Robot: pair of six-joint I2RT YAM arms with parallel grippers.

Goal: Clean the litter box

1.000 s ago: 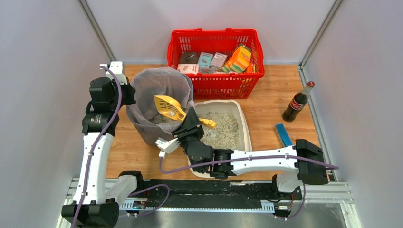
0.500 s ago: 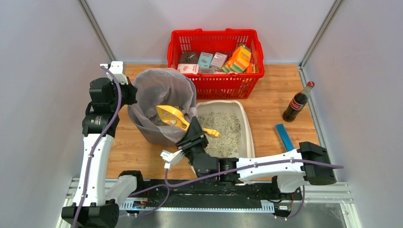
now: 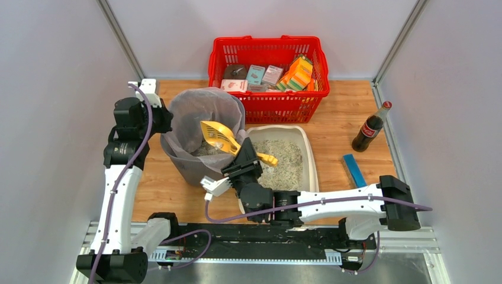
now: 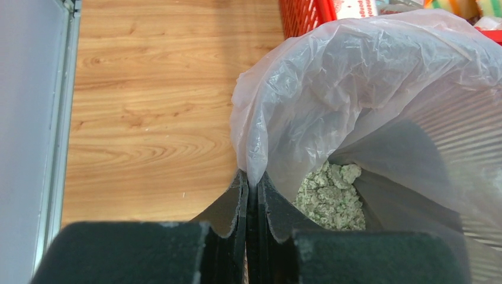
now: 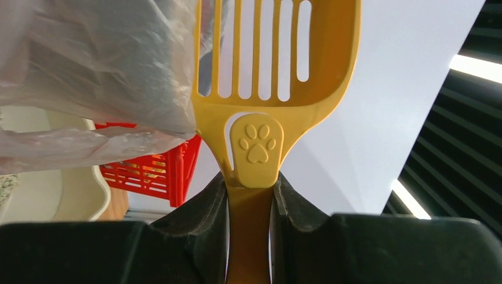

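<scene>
The cream-white litter box (image 3: 310, 155) with grey-white granules lies on the wooden table, right of the grey bin (image 3: 184, 165). My right gripper (image 3: 247, 155) is shut on the handle of a yellow slotted scoop (image 3: 218, 136), whose head hangs over the bin's clear bag (image 3: 201, 106). In the right wrist view the scoop (image 5: 269, 71) points up between my fingers (image 5: 201, 210), next to the bag. My left gripper (image 3: 158, 118) is shut on the bag's rim (image 4: 251, 171) at the bin's left edge. Greenish clumps (image 4: 330, 195) lie in the bag.
A red mesh basket (image 3: 269, 59) with boxes stands at the back. A cola bottle (image 3: 370, 127) stands at the right, a blue flat object (image 3: 354, 167) in front of it. Grey walls close in both sides.
My right arm has shifted right and toward the near edge, turning the scoop more upright over the bin. The bin and bag have edged right. The left gripper keeps its hold.
</scene>
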